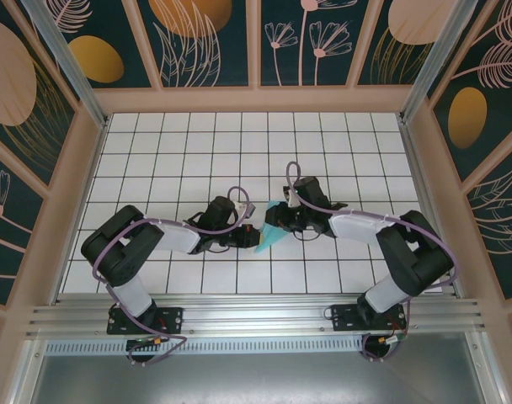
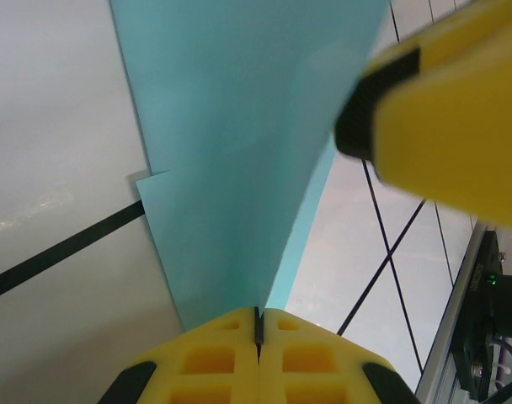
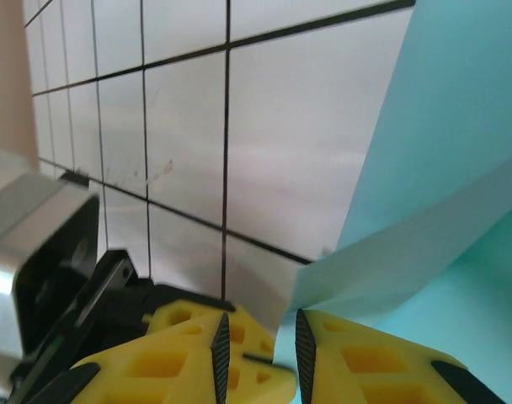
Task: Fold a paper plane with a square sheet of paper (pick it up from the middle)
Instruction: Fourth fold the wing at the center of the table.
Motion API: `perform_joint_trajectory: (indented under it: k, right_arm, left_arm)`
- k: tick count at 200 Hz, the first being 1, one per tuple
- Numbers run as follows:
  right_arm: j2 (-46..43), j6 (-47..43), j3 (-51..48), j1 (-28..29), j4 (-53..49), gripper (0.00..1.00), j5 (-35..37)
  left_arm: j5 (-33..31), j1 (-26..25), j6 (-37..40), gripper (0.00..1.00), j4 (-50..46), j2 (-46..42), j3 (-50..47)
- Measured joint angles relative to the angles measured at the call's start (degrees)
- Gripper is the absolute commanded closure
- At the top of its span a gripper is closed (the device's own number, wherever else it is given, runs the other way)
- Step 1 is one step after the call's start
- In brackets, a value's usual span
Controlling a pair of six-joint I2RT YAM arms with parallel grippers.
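Left wrist: left gripper [image 2: 258, 326] clamped on paper plane [image 2: 239, 126]. Right wrist: right gripper [image 3: 261, 341] jaws narrowly apart, paper edge between.

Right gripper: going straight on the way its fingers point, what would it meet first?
Most likely the turquoise paper, whose folded edge lies just ahead of the right gripper; beyond it, the tiled table. Depth is unclear.
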Motion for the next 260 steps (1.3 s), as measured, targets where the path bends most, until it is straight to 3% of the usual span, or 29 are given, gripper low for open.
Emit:
perform_joint_trajectory:
  k: [43, 71, 105, 260]
  right_arm:
    - [2.6, 0.7, 7.2, -0.4, -8.9, 0.67, 10.0]
    - [2.4, 1.6, 8.0, -0.4, -11.6, 0.70, 13.6]
    - [-0.3, 1.6, 5.7, -0.3, -9.5, 0.56, 9.7]
    - [0.6, 2.2, 4.2, 1.8, -2.2, 0.60, 1.2]
  left_arm:
    - [0.0, 0.0, 1.2, 1.00, -0.3, 0.6, 0.0]
    - [0.0, 0.0, 1.5, 1.00, -0.3, 0.8, 0.0]
    - [0.0, 0.0, 1.4, 1.00, -0.3, 1.1, 0.0]
    - [0.0, 0.0, -0.8, 1.00, 0.5, 1.3, -0.3]
